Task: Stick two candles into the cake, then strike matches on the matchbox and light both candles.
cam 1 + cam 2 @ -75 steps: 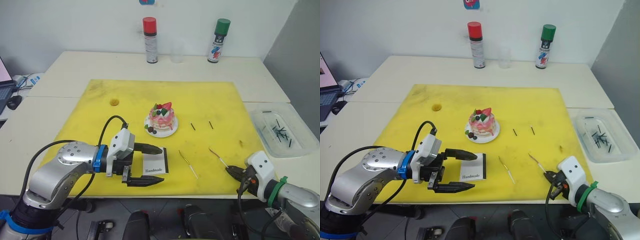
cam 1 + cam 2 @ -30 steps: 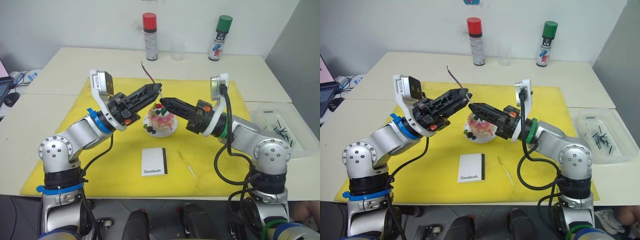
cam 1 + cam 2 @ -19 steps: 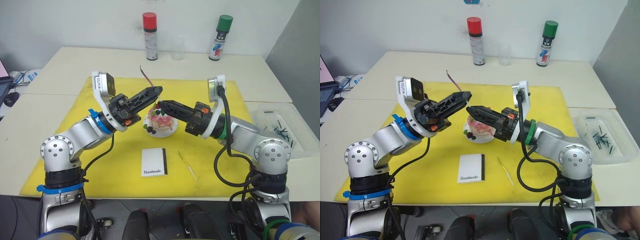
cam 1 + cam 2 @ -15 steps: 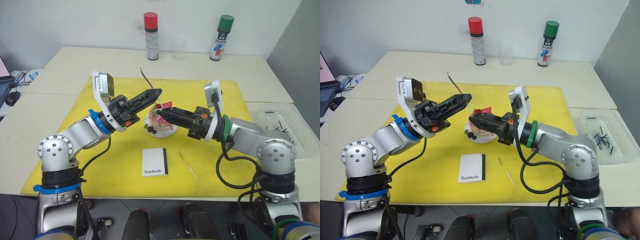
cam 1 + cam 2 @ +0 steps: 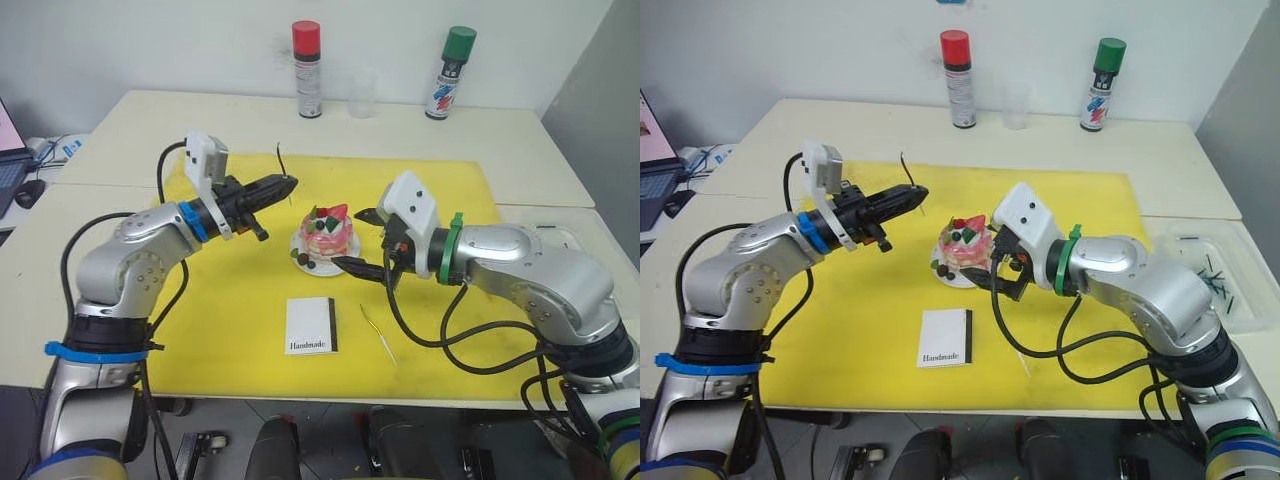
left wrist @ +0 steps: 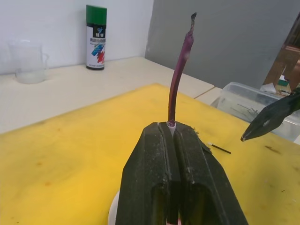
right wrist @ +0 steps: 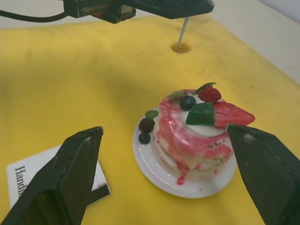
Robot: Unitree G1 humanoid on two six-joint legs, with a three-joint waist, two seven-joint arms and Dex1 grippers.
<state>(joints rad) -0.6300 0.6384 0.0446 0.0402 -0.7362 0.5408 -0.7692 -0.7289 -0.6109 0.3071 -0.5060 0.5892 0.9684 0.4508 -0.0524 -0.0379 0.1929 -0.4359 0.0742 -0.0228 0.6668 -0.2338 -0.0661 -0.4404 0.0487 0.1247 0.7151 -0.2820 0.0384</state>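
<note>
Left of centre in the left eye view, the left gripper (image 5: pixel 283 184) has its two black fingers pressed together on a candle (image 6: pixel 178 75), which stands up from between the fingertips, bent and purplish, its dark wick tip uppermost (in the left wrist view it rises from the closed fingertips toward the top of the frame). This gripper hangs above the yellow mat (image 5: pixel 200 280), up and to the left of the cake (image 5: pixel 327 231) and apart from it.

The cake sits on its small white plate (image 7: pixel 161 174) near the middle of the frame. The right gripper (image 5: pixel 363 240) is just to the right of it with its fingers spread wide, one tip level with the cake's top and the other low by the plate's rim; in the right wrist view the cake lies between the two fingers, touching neither.

The matchbox (image 5: pixel 310 325) lies flat on the mat below the cake, near the lower centre. A second candle (image 5: pixel 377 331) lies on the mat to the right of the matchbox, below the right gripper
</note>
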